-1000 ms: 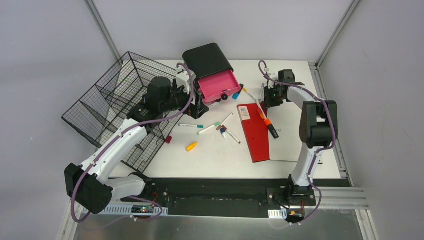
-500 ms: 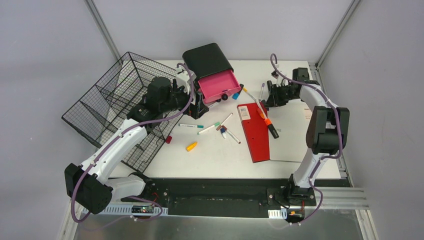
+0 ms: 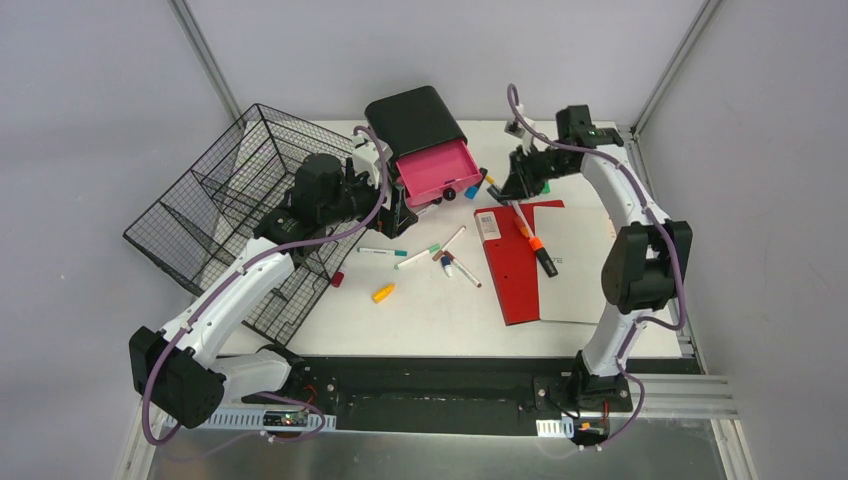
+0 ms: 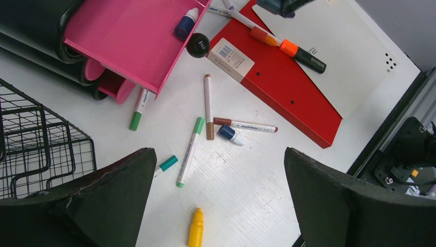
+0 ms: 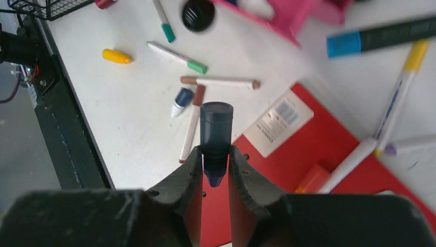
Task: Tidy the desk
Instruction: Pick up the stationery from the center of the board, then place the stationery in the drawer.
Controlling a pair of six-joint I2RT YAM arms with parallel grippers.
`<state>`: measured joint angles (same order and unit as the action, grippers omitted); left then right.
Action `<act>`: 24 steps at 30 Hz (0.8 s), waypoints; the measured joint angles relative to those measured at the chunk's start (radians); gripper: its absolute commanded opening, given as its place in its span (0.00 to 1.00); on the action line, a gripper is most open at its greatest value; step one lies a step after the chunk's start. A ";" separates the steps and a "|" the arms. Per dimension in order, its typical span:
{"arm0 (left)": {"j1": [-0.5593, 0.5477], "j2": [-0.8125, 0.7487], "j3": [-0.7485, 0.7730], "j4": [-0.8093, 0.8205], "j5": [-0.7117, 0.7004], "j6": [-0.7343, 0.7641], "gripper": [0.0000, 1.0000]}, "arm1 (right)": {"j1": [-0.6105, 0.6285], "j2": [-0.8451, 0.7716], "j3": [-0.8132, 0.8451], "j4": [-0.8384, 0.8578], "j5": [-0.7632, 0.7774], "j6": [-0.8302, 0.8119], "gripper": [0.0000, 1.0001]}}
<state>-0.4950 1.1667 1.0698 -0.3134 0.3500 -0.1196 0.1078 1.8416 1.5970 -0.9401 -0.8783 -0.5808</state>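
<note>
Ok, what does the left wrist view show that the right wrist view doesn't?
Only the left wrist view: the left gripper, open and empty, and a small blue bottle lying inside the pink drawer.
Only the right wrist view: a blue-capped black marker on the desk.
Both: the red notebook cover with its barcode label, the yellow marker, the drawer's black knob and the green-capped pen.

R fingers (image 5: 186,181) nearer pink drawer (image 3: 436,168)
</note>
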 measured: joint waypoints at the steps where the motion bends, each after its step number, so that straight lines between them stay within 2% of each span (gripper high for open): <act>1: 0.000 0.000 0.000 0.000 0.000 0.000 0.99 | 0.027 0.002 0.057 -0.035 0.007 -0.018 0.00; 7: 0.000 0.000 0.000 0.000 0.000 0.000 0.99 | 0.150 0.042 0.356 -0.122 0.076 -0.060 0.00; 14: 0.000 0.000 0.000 0.000 0.000 0.000 0.99 | 0.282 0.160 0.591 -0.140 0.303 -0.061 0.00; 22: 0.000 0.000 0.000 0.000 -0.001 0.000 0.99 | 0.357 0.241 0.627 -0.061 0.467 -0.010 0.00; 23: 0.000 0.000 0.000 0.000 -0.001 0.000 0.99 | 0.357 0.251 0.631 -0.048 0.480 0.001 0.03; 24: 0.000 0.000 0.000 0.000 -0.001 0.000 0.99 | 0.357 0.262 0.637 -0.038 0.488 0.010 0.10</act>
<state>-0.4950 1.1667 1.0698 -0.3134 0.3492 -0.1196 0.4644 2.1033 2.2341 -0.9779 -0.3908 -0.5709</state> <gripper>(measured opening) 0.992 0.217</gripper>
